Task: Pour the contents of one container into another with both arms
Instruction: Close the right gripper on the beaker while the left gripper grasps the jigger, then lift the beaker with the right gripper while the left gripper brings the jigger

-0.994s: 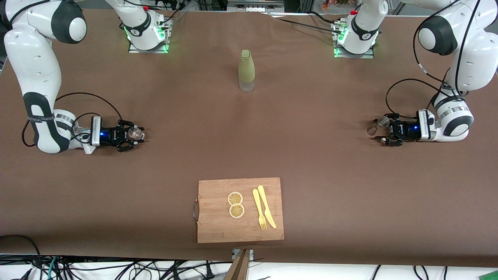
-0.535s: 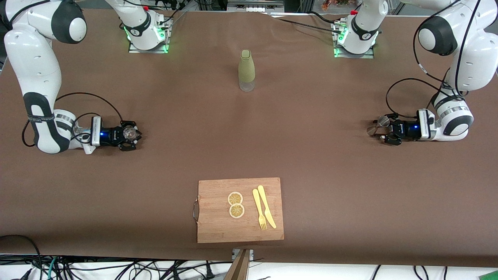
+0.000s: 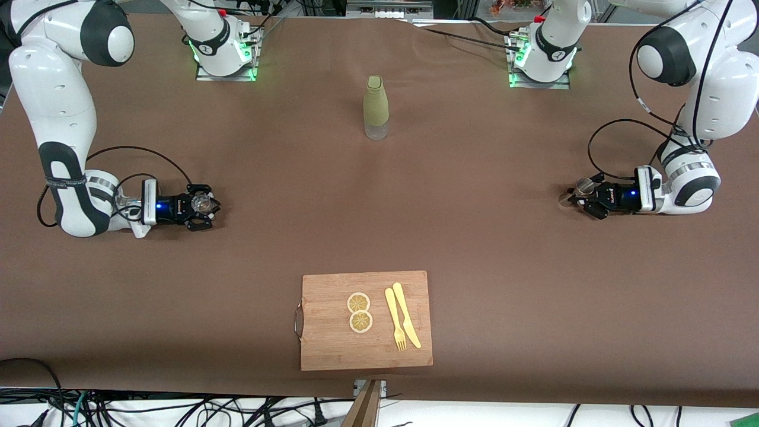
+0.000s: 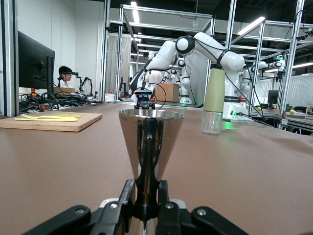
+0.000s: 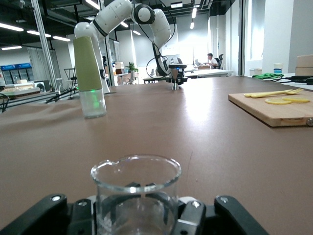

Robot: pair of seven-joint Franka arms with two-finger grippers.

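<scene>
A steel double-cone jigger [image 3: 584, 186] stands near the left arm's end of the table. My left gripper [image 3: 578, 198] lies low and level there, shut on its narrow waist. In the left wrist view the jigger [image 4: 150, 142] rises upright from between the shut jaws of the left gripper [image 4: 149, 198]. Near the right arm's end stands a clear glass beaker [image 3: 203, 203], and my right gripper [image 3: 205, 207] is shut round it. In the right wrist view the beaker [image 5: 135, 188] fills the space between the fingers of the right gripper [image 5: 137, 215]; I cannot see whether it holds anything.
A bottle in a green sleeve [image 3: 376, 107] stands mid-table toward the bases. Nearer the front camera lies a wooden cutting board [image 3: 332, 347] with two lemon slices [image 3: 359, 312], a yellow fork [image 3: 394, 320] and a knife [image 3: 407, 314]. A brown cloth covers the table.
Both grippers have shut: the right on the beaker first, the left on the jigger's waist just now. The arms have hardly shifted.
</scene>
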